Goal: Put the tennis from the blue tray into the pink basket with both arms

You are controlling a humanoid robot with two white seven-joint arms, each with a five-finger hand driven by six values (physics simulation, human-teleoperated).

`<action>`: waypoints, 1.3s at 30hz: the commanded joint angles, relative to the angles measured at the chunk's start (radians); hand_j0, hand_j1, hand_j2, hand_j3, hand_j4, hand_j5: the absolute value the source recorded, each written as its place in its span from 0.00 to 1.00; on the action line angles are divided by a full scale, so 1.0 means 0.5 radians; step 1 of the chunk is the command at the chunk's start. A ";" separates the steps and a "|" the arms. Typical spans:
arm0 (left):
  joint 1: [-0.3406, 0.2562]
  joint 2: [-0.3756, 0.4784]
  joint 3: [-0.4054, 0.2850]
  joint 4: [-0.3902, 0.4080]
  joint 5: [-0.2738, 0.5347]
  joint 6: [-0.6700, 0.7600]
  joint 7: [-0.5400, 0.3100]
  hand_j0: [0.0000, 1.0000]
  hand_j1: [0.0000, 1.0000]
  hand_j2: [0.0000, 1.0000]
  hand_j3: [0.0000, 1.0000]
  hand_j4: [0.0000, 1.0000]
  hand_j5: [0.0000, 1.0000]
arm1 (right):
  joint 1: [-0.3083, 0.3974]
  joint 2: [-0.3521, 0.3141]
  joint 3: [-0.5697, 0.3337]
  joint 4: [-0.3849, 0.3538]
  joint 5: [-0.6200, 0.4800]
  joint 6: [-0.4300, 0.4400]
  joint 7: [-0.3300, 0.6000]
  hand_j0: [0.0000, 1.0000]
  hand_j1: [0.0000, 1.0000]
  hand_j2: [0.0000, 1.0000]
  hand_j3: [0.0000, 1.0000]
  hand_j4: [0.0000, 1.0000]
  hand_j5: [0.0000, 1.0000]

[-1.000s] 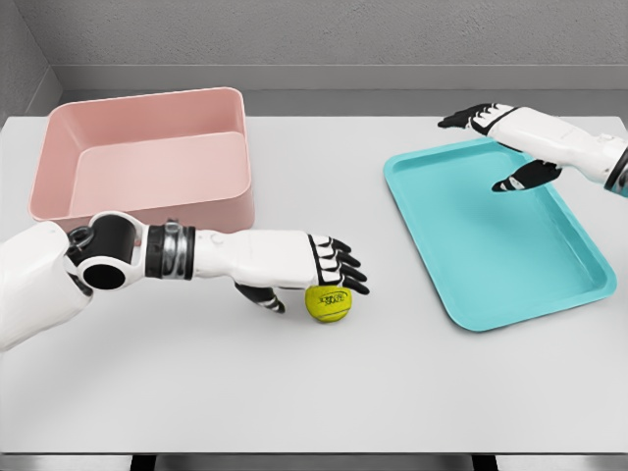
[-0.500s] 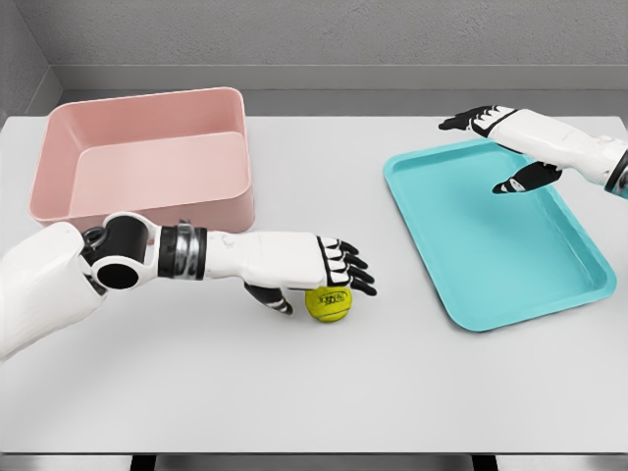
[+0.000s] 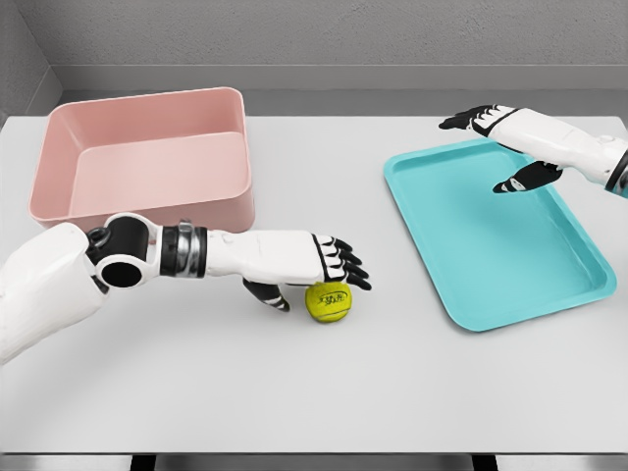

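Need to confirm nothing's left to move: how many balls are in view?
1. The ball sits on the table between the basket and the tray, under the left hand. None shows in the tray or basket.

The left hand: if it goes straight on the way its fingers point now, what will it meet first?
The left hand points right, toward the blue tray. Bare table lies between, so the tray's near rim would probably come first. The tennis ball sits just under the fingers, and depth is unclear.
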 commanded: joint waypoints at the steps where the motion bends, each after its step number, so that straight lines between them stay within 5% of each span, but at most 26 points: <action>1: 0.000 -0.003 -0.001 0.012 0.006 0.004 0.002 1.00 1.00 1.00 1.00 1.00 1.00 | 0.000 -0.004 -0.002 0.000 -0.014 0.003 -0.001 1.00 1.00 1.00 1.00 1.00 1.00; 39: 0.052 -0.070 0.002 0.119 -0.040 0.004 0.011 1.00 1.00 1.00 1.00 1.00 1.00 | -0.003 -0.007 -0.002 -0.003 -0.014 0.003 -0.001 1.00 1.00 1.00 1.00 1.00 1.00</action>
